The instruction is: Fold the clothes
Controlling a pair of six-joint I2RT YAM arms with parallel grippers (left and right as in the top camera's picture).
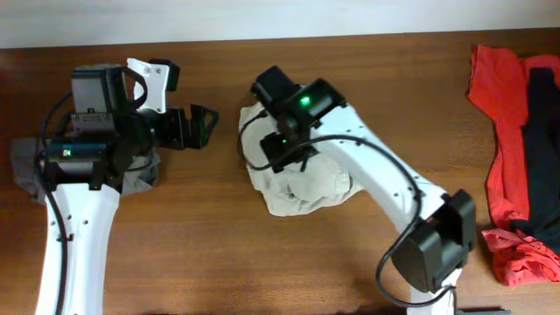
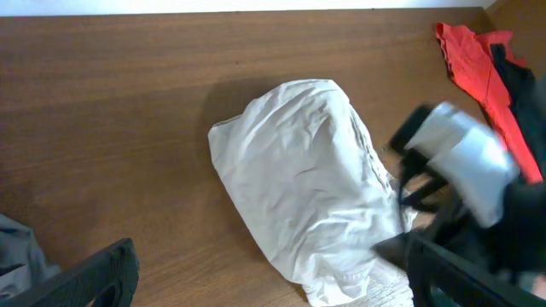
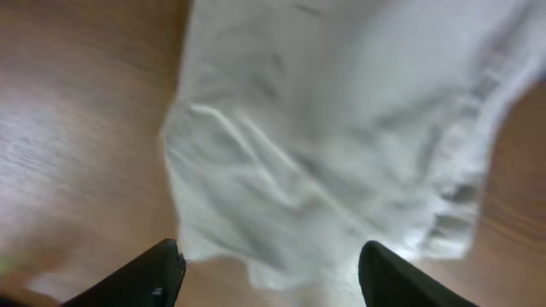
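Note:
The light beige shorts point(image 1: 302, 188) lie bunched in a heap at the table's middle; they also show in the left wrist view point(image 2: 303, 183) and fill the right wrist view point(image 3: 341, 128). My right gripper point(image 1: 284, 153) is open and empty, hovering over the heap's upper left part; its fingers point(image 3: 269, 273) spread wide above the cloth. My left gripper point(image 1: 188, 127) is open and empty, to the left of the shorts, with fingers point(image 2: 264, 273) wide apart. A gray garment point(image 1: 26, 166) lies under my left arm. Red and black garments point(image 1: 516, 131) lie at the right edge.
The wooden table point(image 1: 219, 254) runs to a white wall at the back. The right arm's base point(image 1: 433, 245) stands at the front right. The right arm shows blurred in the left wrist view point(image 2: 465, 170).

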